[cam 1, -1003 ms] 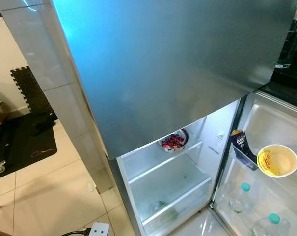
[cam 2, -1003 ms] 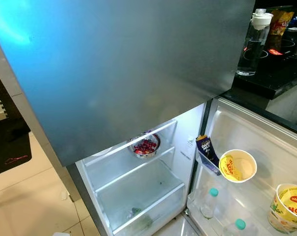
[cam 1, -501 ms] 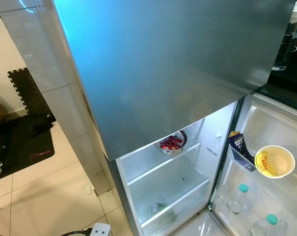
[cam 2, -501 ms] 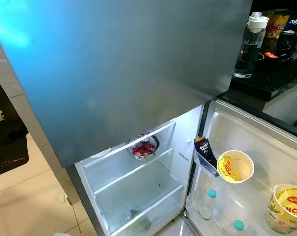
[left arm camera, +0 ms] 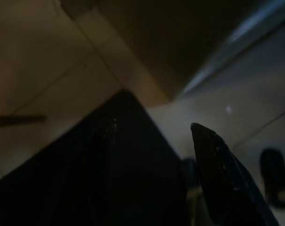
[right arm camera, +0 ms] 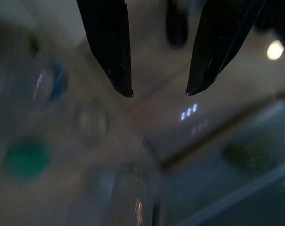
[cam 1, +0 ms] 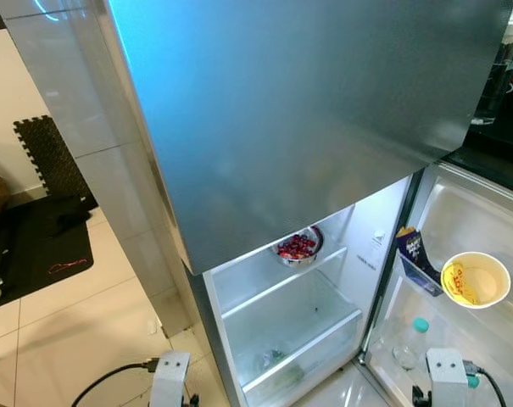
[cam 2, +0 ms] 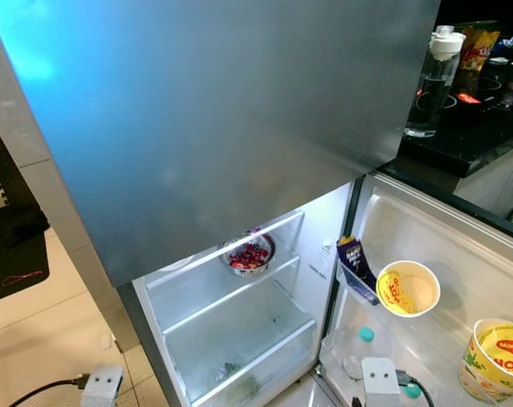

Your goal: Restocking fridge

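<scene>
Fridge (cam 1: pixel 307 119) in front of me: upper door closed, big grey panel with a blue glare; lower compartment open, lower door (cam 2: pixel 460 254) swung out to my right. Steel bowl (cam 1: pixel 299 246) of red fruit sits on the shelf below the top visible one, front right. Shelf below it is bare glass; something green lies in the bottom drawer (cam 1: pixel 277 360), too dim to identify. Door rack holds a dark blue carton (cam 1: pixel 413 250) tilted against the inner edge, just beside it a cup (cam 1: pixel 476 280) with a yellow lining, and further out a yellow noodle tub (cam 2: pixel 498 356). Lower door bin has teal-capped bottles (cam 1: pixel 413 335), partly behind my right arm. My left gripper (left arm camera: pixel 154 127) hangs low over tile floor and a dark mat, fingers spread apart, nothing between them; very dark view. My right gripper (right arm camera: pixel 156 92) is down near the door bin, fingers also apart and holding nothing, pointing at blurred floor with a teal blob off to one side, probably a cap but can't confirm. Wrist housings of both arms show at the bottom edge of the head views, left one (cam 1: pixel 170 377) by the fridge's left corner, right one (cam 1: pixel 447 377) over the door bin. Counter to the far right carries a clear bottle (cam 2: pixel 430 80) with a white lid and a snack bag (cam 2: pixel 476 42).
</scene>
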